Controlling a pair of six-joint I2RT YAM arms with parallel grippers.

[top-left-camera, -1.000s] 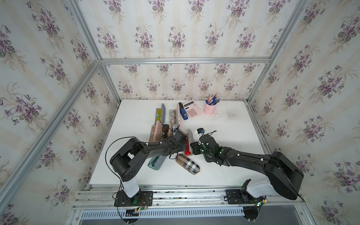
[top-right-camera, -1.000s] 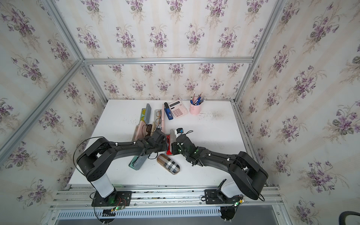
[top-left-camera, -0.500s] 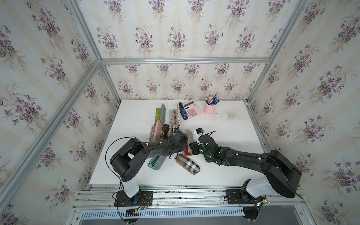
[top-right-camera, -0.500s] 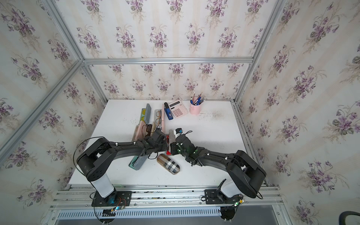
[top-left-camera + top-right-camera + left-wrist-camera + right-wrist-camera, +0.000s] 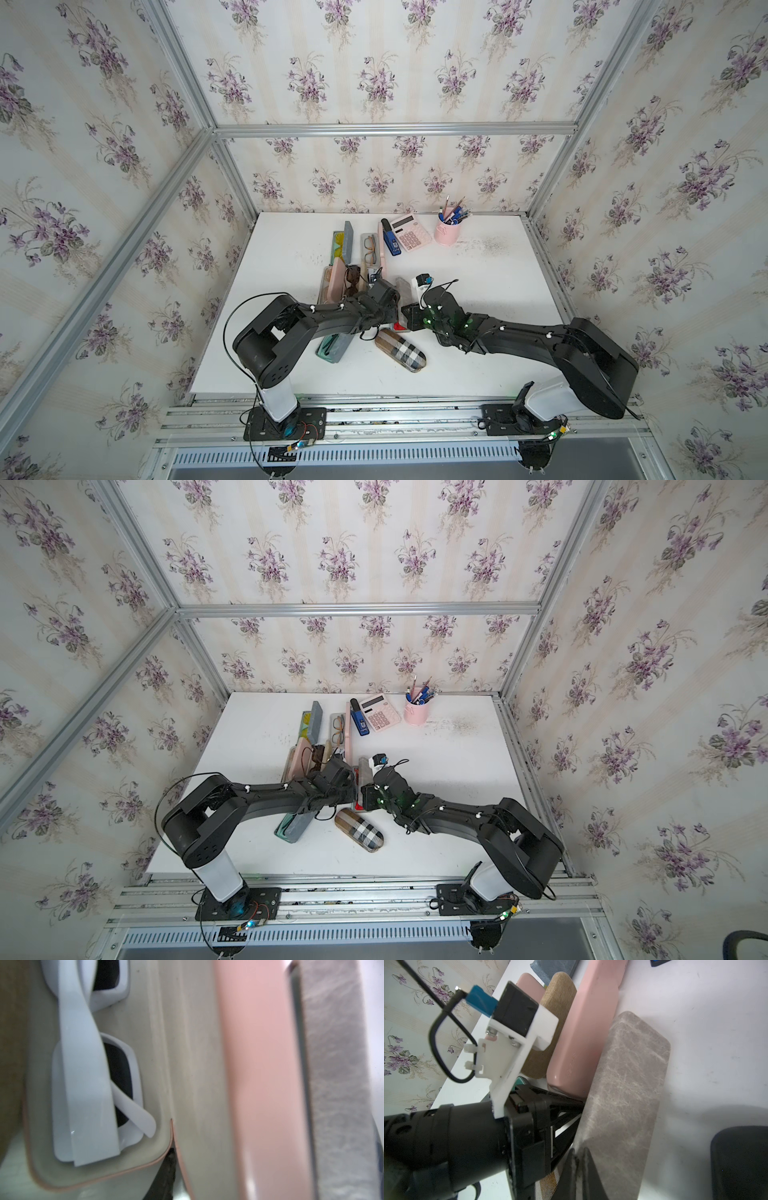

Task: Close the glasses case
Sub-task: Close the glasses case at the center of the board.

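- Right wrist view shows the job best; the left gripper (image 5: 581, 1108) has its tips right at the long side of the grey glasses case (image 5: 623, 1084); I cannot tell if those tips are open, closed or pinching the edge.
- That grey case lies in the middle of the white table (image 5: 478, 291), between the two arms; I think it is the one to close.
- The right gripper (image 5: 579, 1151) is squeezed tight with nothing between its fingers; its tips seem to press on the near end of the case.
- In both top views the right gripper has slid a little closer to the left arm (image 5: 324, 320) than a second ago; the left gripper has hardly moved; the case looks the same.
- A thin red strip (image 5: 399, 327) shows at the near end of the case; so I think the lid is nearly down but not snapped shut, and it needs one more push.
- Now the holders, left to right in a top view:
  - a teal case (image 5: 334, 349) lies half under the left arm, and I cannot see inside;
  - a blue-grey case (image 5: 348, 237) is open with a yellow thing (image 5: 338, 246) in it;
  - orange glasses (image 5: 370, 251) lie in an open lined case (image 5: 368, 237);
  - a checked case (image 5: 400, 350) is shut;
  - a pink cup (image 5: 445, 235) holds pens (image 5: 453, 214).
- Left wrist view shows one more open case with a beige lining (image 5: 151, 1053); white sunglasses (image 5: 87, 1095) lie in it.
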